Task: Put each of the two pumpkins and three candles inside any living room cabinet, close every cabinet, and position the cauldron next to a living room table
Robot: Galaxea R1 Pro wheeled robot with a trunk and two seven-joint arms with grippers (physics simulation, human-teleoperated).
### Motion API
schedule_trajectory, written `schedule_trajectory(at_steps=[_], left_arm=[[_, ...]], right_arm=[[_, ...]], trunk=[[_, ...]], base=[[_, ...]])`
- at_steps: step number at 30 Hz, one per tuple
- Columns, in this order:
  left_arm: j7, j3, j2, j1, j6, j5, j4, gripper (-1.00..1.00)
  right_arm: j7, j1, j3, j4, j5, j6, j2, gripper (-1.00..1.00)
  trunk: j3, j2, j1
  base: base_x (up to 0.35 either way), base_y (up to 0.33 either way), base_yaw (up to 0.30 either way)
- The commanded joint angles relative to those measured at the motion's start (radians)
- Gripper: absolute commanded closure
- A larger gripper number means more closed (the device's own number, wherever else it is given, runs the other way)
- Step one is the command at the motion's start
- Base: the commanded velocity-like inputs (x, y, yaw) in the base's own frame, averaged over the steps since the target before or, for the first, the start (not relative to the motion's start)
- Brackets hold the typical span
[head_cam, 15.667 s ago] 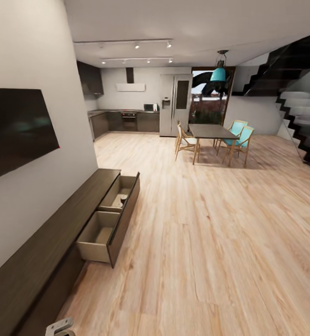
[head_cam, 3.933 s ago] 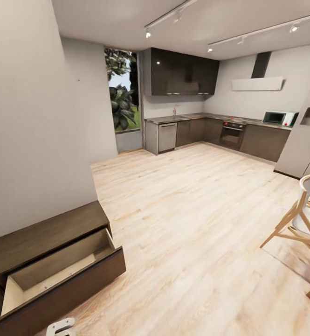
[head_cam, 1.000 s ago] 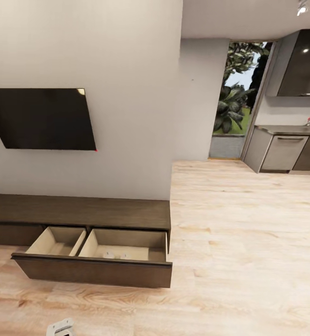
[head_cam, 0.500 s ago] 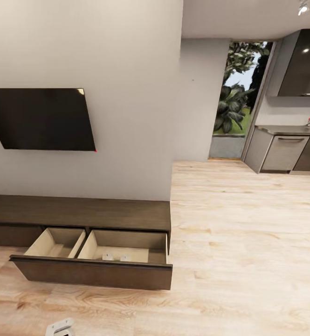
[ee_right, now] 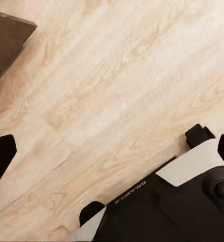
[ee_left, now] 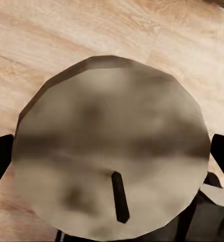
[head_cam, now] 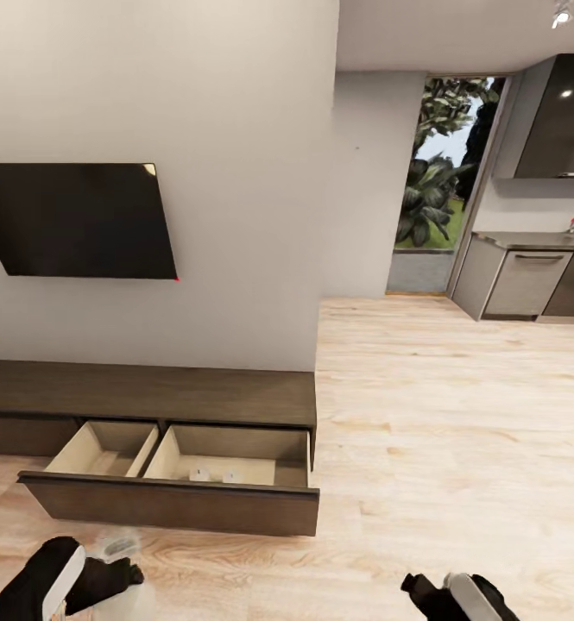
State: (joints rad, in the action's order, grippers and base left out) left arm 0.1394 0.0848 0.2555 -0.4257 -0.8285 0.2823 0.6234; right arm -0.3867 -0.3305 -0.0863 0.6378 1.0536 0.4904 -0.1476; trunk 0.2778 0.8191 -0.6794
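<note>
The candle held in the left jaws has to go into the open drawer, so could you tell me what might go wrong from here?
1. The candle fills the span between the left gripper fingers; it might slip free.
2. The drawer front wall stands between robot and opening; a low approach may clip it.
3. Two small pale things already lie inside; the drop could knock them.

A pale grey wall [head_cam: 243, 172] is filling the view from nine to twelve o'clock, carrying a dark wall-mounted screen [head_cam: 75, 220]. Light plank flooring [head_cam: 459, 414] is stretching toward two o'clock, where daylight is coming through a tall window [head_cam: 433, 181] beside dark kitchen cupboards [head_cam: 558, 116].
</note>
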Motion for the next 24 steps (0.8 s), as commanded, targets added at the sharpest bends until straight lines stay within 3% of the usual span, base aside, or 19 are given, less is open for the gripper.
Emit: schedule_trajectory(at_steps=[1,4,7,11,13,14,16,18,20,24], left_arm=[[0.042,0.009,0.007,0.001,-0.065,-0.008,0.051,1.0],[0.143,0.032,0.015,0.001,-0.179,-0.008,0.188,1.0],[0.183,0.039,0.017,0.001,-0.212,-0.005,0.281,1.0],[0.197,0.046,0.019,0.001,-0.219,0.007,0.34,1.0],[0.219,0.048,0.024,0.001,-0.219,0.044,0.379,1.0],[0.243,0.048,0.036,0.001,-0.219,0.073,0.404,1.0],[0.334,0.036,0.086,0.001,-0.219,0.151,0.445,1.0],[0.416,0.021,0.114,0.001,-0.219,0.19,0.452,1.0],[0.471,0.011,0.128,0.001,-0.219,0.206,0.454,1.0],[0.509,0.007,0.135,0.001,-0.219,0.221,0.455,1.0]], right_arm=[[-0.006,-0.002,0.053,0.042,0.001,0.03,-0.001,-1.0],[-0.048,-0.008,0.153,0.169,0.005,0.071,0.005,-1.0],[-0.087,-0.015,0.185,0.3,0.014,0.081,0.009,-1.0],[-0.101,-0.014,0.19,0.426,0.043,0.077,0.037,-1.0],[-0.102,-0.006,0.191,0.476,0.046,0.072,0.065,-1.0],[-0.103,-0.003,0.192,0.501,0.046,0.071,0.078,-1.0],[-0.102,0.001,0.192,0.545,0.046,0.068,0.096,-1.0],[-0.101,0.001,0.192,0.556,0.043,0.068,0.102,-1.0],[-0.1,-0.002,0.188,0.557,0.039,0.07,0.105,-1.0],[-0.099,-0.001,0.185,0.564,0.038,0.072,0.106,-1.0]], trunk=[[0.0,0.0,0.0],[0.0,0.0,0.0],[-0.006,-0.014,0.008],[-0.018,-0.042,0.023],[-0.025,-0.056,0.031],[-0.028,-0.063,0.034],[-0.034,-0.077,0.042],[-0.04,-0.091,0.05],[-0.047,-0.105,0.057],[-0.059,-0.133,0.073]], base=[[0.0,0.0,0.0],[0.0,0.0,0.0],[0.0,0.0,0.0],[0.0,0.0,0.0],[0.0,0.0,0.0],[0.0,0.0,0.0],[0.0,0.0,0.0],[0.0,0.0,0.0],[0.0,0.0,0.0],[0.0,0.0,0.0]])
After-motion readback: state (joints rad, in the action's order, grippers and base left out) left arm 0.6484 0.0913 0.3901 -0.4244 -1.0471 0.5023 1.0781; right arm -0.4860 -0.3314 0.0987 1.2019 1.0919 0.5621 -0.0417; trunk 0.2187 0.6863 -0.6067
